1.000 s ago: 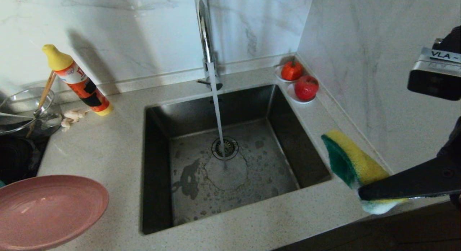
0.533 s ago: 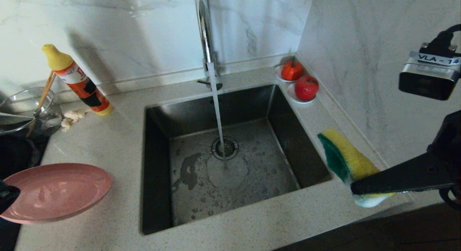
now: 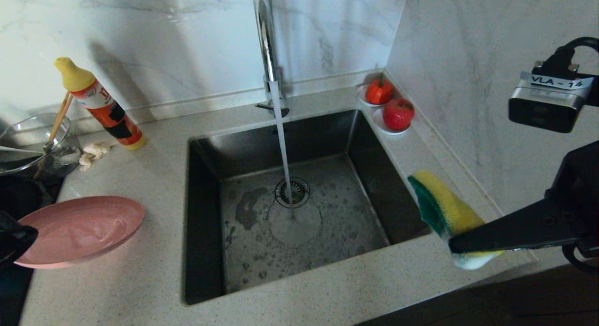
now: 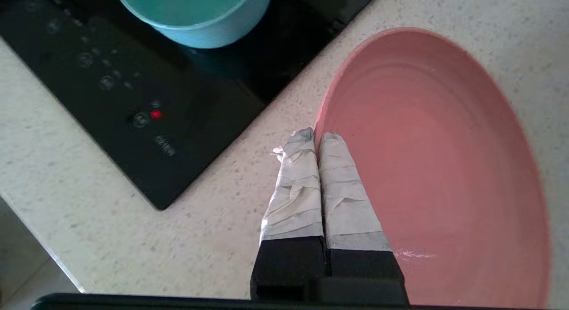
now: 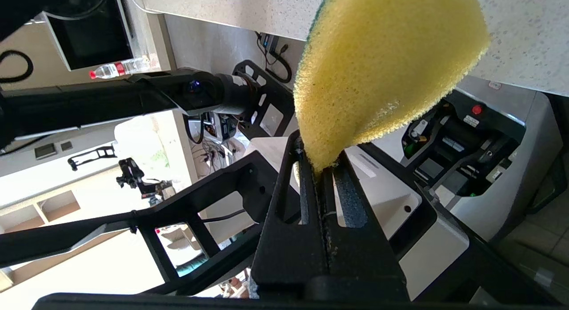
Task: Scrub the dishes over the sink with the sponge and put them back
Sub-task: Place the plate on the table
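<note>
Sink (image 3: pixel 299 213) set in middle of surface (image 3: pixel 140 185); tap (image 3: pixel 266 40) at its rear edge, drain strainer (image 3: pixel 292 192) in basin floor. Two saucers with fruit (image 3: pixel 388 108) in surface's rear right corner. Bottle (image 3: pixel 100 106), glass bowl (image 3: pixel 32 143) holding chopsticks (image 3: pixel 58 122) toward rear left. Plate (image 3: pixel 79 230) left of sink, pinched at rim by left claw (image 4: pixel 318 136), beside cooktop (image 4: pixel 133 92) bearing bowl (image 4: pixel 200 12). Sponge (image 3: pixel 444 213) in right claw (image 5: pixel 322 167) over surface, right of sink.

sink (image 3: pixel 262 143): dark brushed metal | sponge (image 3: pixel 444 209): rough foam | plate (image 4: pixel 435 167): glossy, smooth
</note>
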### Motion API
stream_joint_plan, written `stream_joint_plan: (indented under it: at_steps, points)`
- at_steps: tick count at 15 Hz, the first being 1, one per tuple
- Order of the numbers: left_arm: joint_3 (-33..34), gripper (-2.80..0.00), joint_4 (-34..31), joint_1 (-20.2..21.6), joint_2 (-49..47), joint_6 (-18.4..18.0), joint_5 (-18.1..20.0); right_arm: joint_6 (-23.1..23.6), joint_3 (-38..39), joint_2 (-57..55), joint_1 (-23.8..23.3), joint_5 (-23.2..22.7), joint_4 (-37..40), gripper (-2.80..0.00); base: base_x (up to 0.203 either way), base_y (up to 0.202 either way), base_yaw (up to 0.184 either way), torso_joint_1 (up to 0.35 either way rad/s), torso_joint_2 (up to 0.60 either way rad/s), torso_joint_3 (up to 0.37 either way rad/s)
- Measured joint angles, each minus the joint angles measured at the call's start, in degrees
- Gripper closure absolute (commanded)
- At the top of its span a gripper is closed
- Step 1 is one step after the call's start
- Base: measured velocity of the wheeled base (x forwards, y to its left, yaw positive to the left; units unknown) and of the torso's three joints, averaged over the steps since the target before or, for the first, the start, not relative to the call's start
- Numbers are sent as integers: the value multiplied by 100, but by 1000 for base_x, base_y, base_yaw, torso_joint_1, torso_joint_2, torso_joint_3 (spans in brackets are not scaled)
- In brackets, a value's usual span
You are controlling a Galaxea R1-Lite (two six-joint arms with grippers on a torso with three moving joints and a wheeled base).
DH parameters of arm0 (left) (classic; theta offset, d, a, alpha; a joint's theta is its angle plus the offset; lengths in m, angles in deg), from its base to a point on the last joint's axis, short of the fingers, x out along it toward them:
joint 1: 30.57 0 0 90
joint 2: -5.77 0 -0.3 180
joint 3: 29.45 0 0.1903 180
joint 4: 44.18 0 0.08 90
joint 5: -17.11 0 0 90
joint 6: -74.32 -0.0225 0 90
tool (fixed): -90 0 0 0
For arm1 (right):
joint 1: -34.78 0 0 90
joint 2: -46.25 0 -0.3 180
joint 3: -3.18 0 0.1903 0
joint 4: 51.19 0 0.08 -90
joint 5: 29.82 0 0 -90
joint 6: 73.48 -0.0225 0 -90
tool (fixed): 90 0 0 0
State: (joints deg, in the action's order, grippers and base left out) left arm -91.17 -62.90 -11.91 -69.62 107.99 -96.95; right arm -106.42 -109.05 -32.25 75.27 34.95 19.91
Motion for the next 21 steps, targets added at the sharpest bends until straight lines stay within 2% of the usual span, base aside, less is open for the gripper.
stream_joint_plan:
  at_steps: [3,6,7,15,17,19,20,21]
  points:
    - [-21,0,23,46,-249,-14,14,-2,0,7,0,-10,7,0,0,0,0,0,0,0]
    - [-38,0,32,265,-384,-55,15,-2,-1,7,2,-19,9,0,0,0,0,0,0,0]
    - [-49,-280,31,343,-405,-72,20,-5,-1,5,2,-22,9,0,0,0,0,0,0,0]
    - [-187,-280,-1,499,-251,-88,294,-7,45,-2,2,-20,5,0,0,0,0,0,0,0]
    - [-200,-280,-120,343,4,-170,684,-2,66,2,2,-21,0,0,0,0,0,0,0,0]
    - [-205,-280,-388,-56,307,-352,935,-2,71,2,2,-22,2,0,0,0,0,0,0,0]
    - [-189,0,-487,-238,425,-456,1023,-7,71,2,0,-27,0,0,0,0,0,0,0,0]
    - [-153,0,-539,-404,544,-582,1187,-10,71,5,0,-27,0,0,0,0,0,0,0,0]
